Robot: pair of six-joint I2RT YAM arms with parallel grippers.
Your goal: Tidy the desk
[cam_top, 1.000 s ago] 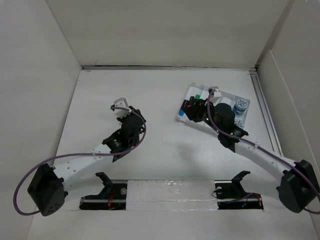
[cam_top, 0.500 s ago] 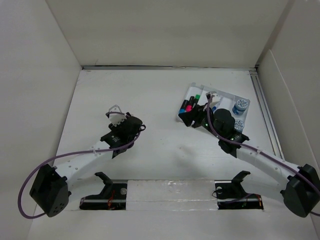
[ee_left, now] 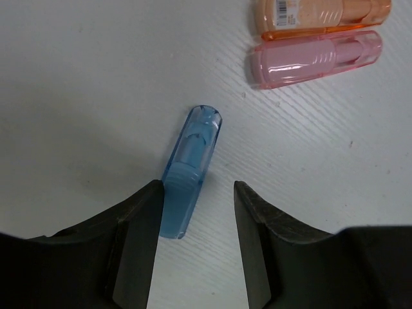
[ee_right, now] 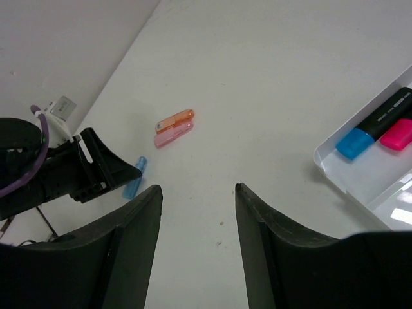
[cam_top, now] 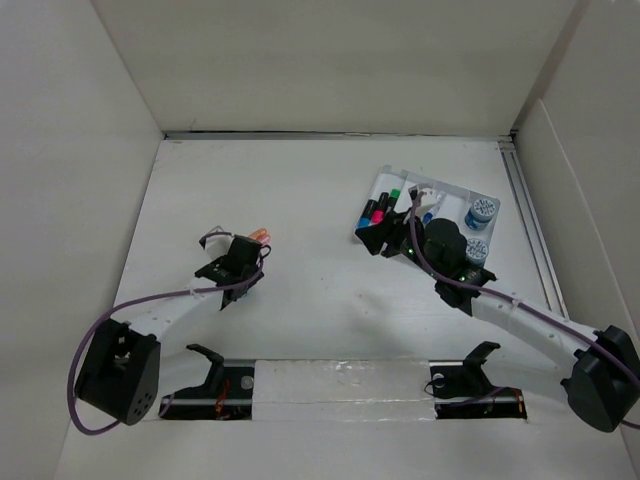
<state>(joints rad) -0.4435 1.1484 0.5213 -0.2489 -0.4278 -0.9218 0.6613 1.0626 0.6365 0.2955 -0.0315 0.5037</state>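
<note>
The white desk [cam_top: 320, 180] holds a small translucent blue highlighter [ee_left: 190, 170], also seen from the right wrist [ee_right: 134, 177]. My left gripper [ee_left: 196, 187] is open and low over the desk. The blue highlighter's near end lies between its jaws, against the left finger [ee_left: 138, 238]. A pink highlighter [ee_left: 315, 58] and an orange one [ee_left: 322, 13] lie side by side just beyond; they also show in the top view [cam_top: 262, 236]. My right gripper [ee_right: 198, 188] is open and empty above bare desk, left of the tray. In the top view, my left gripper [cam_top: 245, 262] is at left and my right gripper [cam_top: 375, 238] at centre-right.
A white compartment tray [cam_top: 452, 190] at the back right holds several markers [cam_top: 378, 210] and two blue-and-white round containers [cam_top: 482, 212]. Its corner with a blue and a pink marker shows in the right wrist view [ee_right: 360, 174]. White walls border the desk.
My left gripper has drawn back toward the near left and come down over the blue highlighter, uncovering the orange and pink ones. My right gripper has barely moved.
</note>
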